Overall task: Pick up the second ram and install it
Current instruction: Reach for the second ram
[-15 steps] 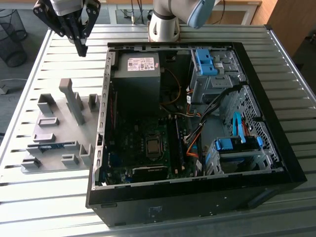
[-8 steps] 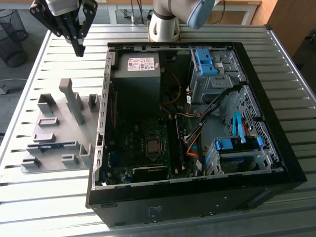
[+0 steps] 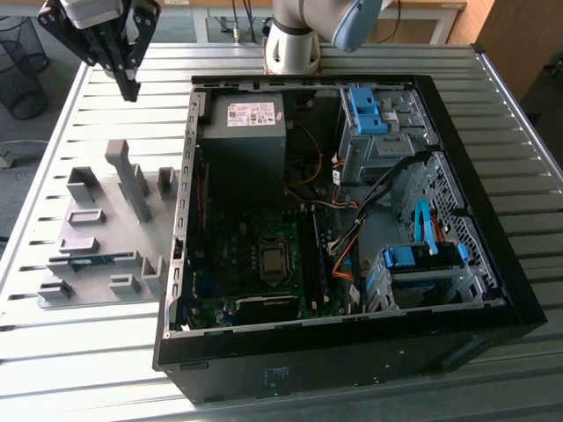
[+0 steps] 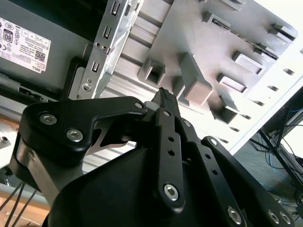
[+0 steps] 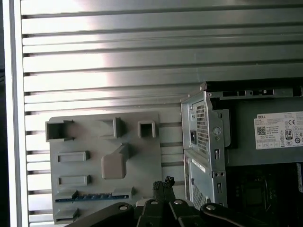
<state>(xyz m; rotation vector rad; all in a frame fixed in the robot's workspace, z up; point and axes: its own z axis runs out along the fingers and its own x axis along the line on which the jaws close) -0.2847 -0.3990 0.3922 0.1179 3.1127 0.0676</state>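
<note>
second ram (image 5: 90,198) sunk in holder (image 5: 85,137) — chips hidden, arm (image 3: 290,35) cropped

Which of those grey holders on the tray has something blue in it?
The long, low holder, where the second ram lies as a thin blue-green strip along its slot; the other holders are plain grey.
</note>
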